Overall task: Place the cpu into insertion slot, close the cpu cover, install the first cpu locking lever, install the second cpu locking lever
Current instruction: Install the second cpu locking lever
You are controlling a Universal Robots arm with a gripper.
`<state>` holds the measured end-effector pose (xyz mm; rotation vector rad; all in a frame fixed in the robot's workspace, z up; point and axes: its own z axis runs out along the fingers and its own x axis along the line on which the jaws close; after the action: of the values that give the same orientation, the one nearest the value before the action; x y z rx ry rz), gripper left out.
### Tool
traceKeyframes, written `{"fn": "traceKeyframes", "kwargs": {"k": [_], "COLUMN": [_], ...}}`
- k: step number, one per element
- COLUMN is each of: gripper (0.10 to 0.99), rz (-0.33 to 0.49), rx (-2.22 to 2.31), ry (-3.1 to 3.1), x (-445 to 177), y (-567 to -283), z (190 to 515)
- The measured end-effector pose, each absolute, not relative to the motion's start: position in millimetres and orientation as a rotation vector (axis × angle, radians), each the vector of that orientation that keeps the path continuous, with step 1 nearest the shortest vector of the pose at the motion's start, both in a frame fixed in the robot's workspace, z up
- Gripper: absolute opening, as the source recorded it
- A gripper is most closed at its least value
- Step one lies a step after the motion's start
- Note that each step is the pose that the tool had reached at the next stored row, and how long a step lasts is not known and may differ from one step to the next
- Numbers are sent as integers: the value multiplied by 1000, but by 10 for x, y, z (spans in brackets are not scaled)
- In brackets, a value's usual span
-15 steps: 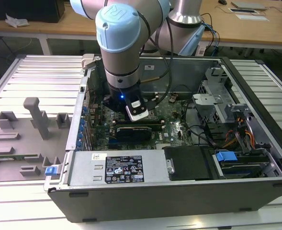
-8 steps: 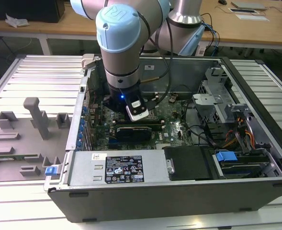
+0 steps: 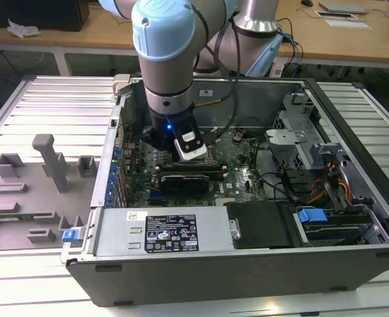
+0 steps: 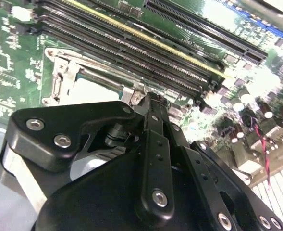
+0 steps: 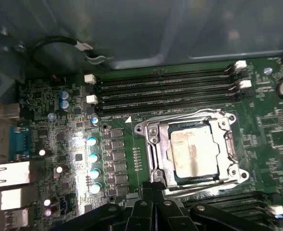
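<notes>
I see the cpu (image 5: 191, 153) seated in the slot (image 5: 156, 159) with the cover (image 5: 226, 144) down around it. My gripper (image 5: 152, 185) hangs at the socket's edge, fingers pinched together on nothing. The cover is thin, stiff metal; I'd press its frame, never the fragile chip.

The black gripper (image 5: 151, 185) hung low inside the open grey metal computer case (image 3: 247, 264), its fingertips drawn together just beside the silver square cpu cover (image 5: 227, 144), which lay flat around the pale silvery cpu (image 5: 191, 154). Beyond the cover, rows of long black memory slots (image 5: 165, 91) stood in the way, with the grey case wall (image 5: 179, 29) past them. Small blue-topped capacitors (image 5: 92, 156) crowded one side; the green circuit board (image 5: 271, 139) lay lower on the other
</notes>
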<state>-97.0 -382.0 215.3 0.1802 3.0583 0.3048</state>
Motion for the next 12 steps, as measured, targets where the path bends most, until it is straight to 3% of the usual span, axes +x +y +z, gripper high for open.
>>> {"fn": "traceKeyframes", "kwargs": {"k": [6, 12], "gripper": [106, 106], "rz": [227, 222], "rx": [179, 182], "ry": [3068, 3082], "x": [-936, -711], "y": [-3820, -3821], "z": [2271, 2272]}}
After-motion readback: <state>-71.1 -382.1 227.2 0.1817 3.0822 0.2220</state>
